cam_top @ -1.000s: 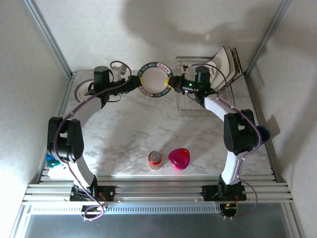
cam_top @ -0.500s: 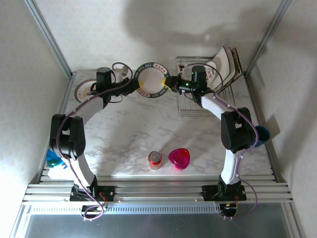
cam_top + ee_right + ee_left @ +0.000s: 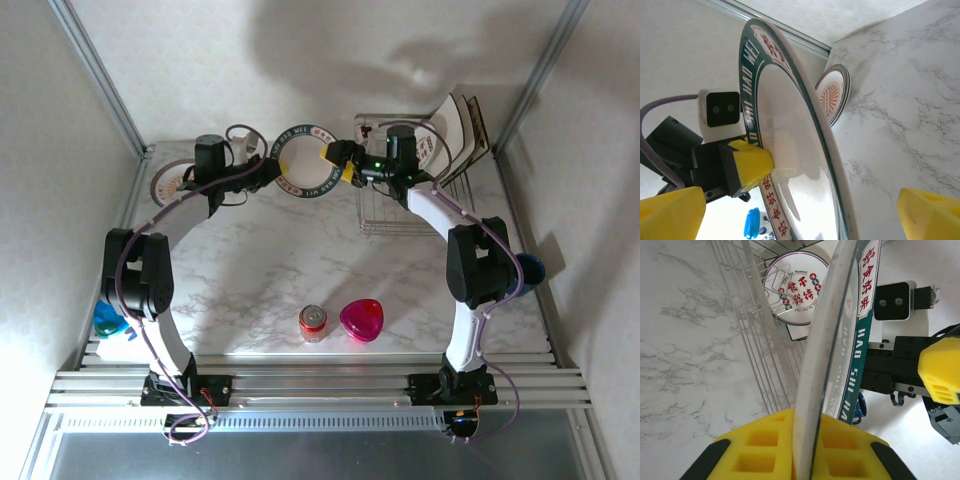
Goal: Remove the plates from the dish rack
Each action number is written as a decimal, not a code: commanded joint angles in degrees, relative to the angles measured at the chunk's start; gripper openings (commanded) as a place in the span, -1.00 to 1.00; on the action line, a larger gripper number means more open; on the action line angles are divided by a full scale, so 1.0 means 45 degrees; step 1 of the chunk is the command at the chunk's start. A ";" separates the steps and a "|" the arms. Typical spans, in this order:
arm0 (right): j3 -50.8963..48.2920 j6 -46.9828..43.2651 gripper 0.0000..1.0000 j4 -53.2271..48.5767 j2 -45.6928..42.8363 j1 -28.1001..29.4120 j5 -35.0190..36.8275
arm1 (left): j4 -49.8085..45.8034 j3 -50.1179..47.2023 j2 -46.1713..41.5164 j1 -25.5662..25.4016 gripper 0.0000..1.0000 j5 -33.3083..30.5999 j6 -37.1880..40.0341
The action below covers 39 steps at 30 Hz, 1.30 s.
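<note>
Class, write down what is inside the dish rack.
In the dish rack, square cream plates lean at the far right end; a small round patterned plate sits among the wires. The right arm covers the rack's middle from above, so anything there is hidden.

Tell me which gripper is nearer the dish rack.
Right. The right gripper, open, sits just left of the dish rack; the left gripper clamps the round plate on its other rim, farther from the rack.

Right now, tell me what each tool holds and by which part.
Left tool pinches the round green-rimmed plate at its rim edge; right tool is open, holding nothing.
</note>
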 commanded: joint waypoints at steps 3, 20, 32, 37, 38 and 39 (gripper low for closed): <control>0.1236 -0.2341 0.98 -0.3659 -0.0599 -0.0326 0.1246 | 0.0885 0.0171 -0.0116 0.0185 -1.00 0.0096 0.0032; 0.7801 -0.9775 0.98 -1.6455 0.0350 -0.2013 1.2409 | 0.3696 -0.2870 -0.2226 0.2146 -1.00 -0.3597 -0.2671; 0.9670 -1.0630 0.98 -1.8270 0.1794 -0.2436 1.3445 | 0.5971 -0.6477 -0.3946 0.4082 -1.00 -0.6473 -0.5613; 0.9600 -1.0677 0.98 -1.8156 0.1728 -0.2428 1.3186 | 0.5861 -0.7035 -0.4182 0.4418 -1.00 -0.7338 -0.5774; 0.9493 -1.0679 0.98 -1.8066 0.1670 -0.2426 1.3148 | 0.5852 -0.7078 -0.4157 0.4482 -1.00 -0.7416 -0.5776; 0.9415 -1.0679 0.98 -1.7984 0.1631 -0.2427 1.3086 | 0.5758 -0.7108 -0.4135 0.4534 -1.00 -0.7544 -0.5805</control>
